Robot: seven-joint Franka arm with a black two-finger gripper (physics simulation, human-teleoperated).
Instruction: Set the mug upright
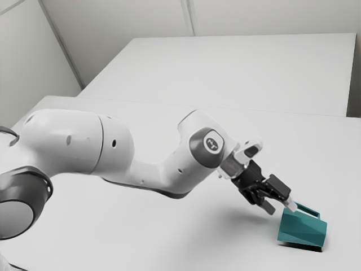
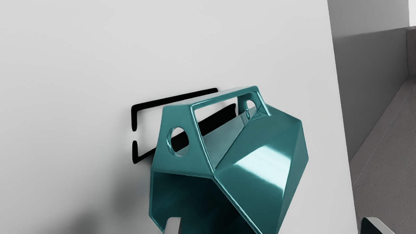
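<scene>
Pale table (image 1: pixel 169 231); teal mug (image 1: pixel 302 230) tipped over on it, mouth (image 2: pixel 195 198) toward the gripper (image 1: pixel 280 207). Fingers (image 2: pixel 172 226) apart beside mug, nothing gripped. Likely approach step; next: straddle mug's wall (image 2: pixel 256 172), close, lift, turn base-down.

Setting: lab-like room, exact type undetermined. Basis: white robot arm (image 1: pixel 73 141) at a smooth white bench (image 1: pixel 141 237); second white surface (image 1: pixel 237 68) beyond the bench's far edge; pale walls (image 1: pixel 130 17); speckled grey floor (image 2: pixel 390 169) past one bench edge.
</scene>
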